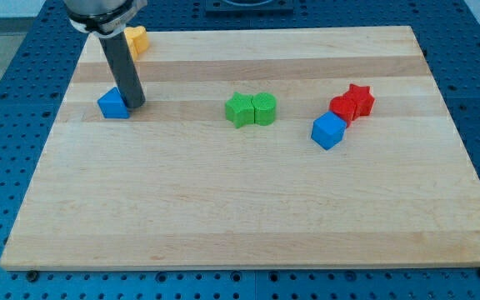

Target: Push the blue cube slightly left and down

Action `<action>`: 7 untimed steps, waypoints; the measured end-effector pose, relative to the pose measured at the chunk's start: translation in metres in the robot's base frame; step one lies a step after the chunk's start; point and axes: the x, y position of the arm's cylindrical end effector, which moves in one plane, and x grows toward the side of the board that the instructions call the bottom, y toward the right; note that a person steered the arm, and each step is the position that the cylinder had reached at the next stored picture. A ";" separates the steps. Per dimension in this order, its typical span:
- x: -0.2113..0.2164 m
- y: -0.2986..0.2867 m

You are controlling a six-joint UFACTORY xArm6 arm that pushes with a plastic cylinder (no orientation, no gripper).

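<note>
The blue cube [328,131] sits on the wooden board [248,217] at the view's right, touching a red block [342,108] just above it, with a red star [359,98] beside that. My tip [137,105] is far off at the view's upper left, touching the right side of a blue triangular block [113,104]. The tip is well to the left of the blue cube.
A green star [239,109] and a green cylinder [264,108] sit together at the board's middle. A yellow block [136,39] lies at the top left, partly hidden behind the rod. Blue perforated table surrounds the board.
</note>
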 end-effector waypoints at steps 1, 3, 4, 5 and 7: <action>0.003 -0.009; 0.009 -0.010; 0.020 0.025; 0.051 0.063; 0.133 0.177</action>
